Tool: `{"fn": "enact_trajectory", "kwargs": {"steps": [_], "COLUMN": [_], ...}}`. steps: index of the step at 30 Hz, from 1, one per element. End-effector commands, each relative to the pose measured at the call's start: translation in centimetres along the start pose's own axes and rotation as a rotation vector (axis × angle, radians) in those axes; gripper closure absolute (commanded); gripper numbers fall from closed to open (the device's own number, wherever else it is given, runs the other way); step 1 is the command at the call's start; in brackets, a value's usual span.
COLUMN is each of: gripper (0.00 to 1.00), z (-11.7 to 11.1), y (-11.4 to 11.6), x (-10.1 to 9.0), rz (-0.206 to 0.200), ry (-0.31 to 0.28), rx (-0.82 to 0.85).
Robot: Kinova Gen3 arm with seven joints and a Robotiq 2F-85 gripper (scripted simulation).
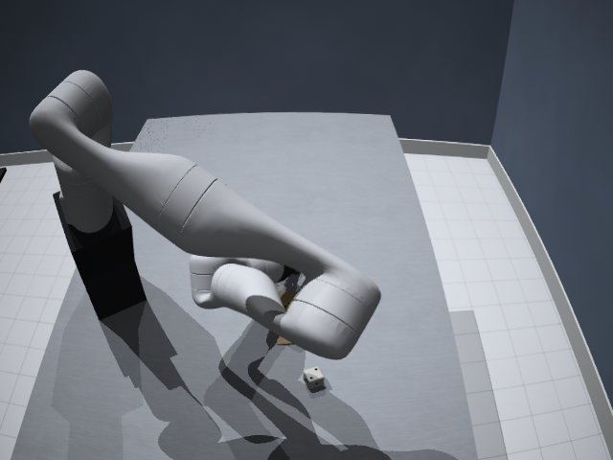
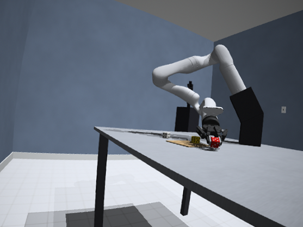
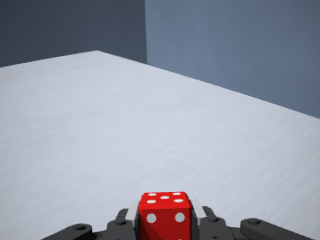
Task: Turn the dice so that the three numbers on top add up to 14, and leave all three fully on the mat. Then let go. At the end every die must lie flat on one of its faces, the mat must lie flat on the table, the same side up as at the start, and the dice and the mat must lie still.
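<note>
My gripper (image 2: 214, 142) (image 3: 165, 214) is shut on the red die (image 2: 215, 142) (image 3: 165, 212), low beside the right end of the mat in the exterior view. Whether the die touches anything beneath is unclear. The wrist view shows five pips on its far face; the nearer face is cut off. The yellow die (image 2: 195, 139) (image 1: 286, 302) sits on the tan mat (image 2: 179, 142) (image 1: 284, 340), left of the gripper in the exterior view; the arm mostly hides both in the top view. The white die (image 1: 313, 378) (image 2: 166, 135) rests on the table, off the mat. The top numbers are not clearly readable.
The grey table (image 1: 346, 197) (image 2: 252, 169) carries everything. The arm's elbow (image 1: 329, 316) hangs over the mat area in the top view. The black robot pedestal (image 1: 111, 277) (image 2: 251, 126) stands at the table's left in the top view.
</note>
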State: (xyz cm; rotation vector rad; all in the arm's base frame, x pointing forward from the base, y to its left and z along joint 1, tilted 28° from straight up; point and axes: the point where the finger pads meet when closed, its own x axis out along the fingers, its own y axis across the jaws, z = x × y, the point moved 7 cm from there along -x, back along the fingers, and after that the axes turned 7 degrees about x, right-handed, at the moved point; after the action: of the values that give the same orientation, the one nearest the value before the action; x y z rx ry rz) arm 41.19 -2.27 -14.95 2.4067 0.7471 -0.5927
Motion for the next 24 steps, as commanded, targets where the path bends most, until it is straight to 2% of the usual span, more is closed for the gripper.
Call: {"fn": "enact_trajectory", "kwargs": {"steps": [1,24], "gripper": [0.74,0.74], "z": [0.07,0.27], "y": [-0.09,-0.06], "x": [-0.03,0.08], "rz": [-0.005,-0.005], "ry": [0.003,0.003], "rx": [0.002,0.002]}}
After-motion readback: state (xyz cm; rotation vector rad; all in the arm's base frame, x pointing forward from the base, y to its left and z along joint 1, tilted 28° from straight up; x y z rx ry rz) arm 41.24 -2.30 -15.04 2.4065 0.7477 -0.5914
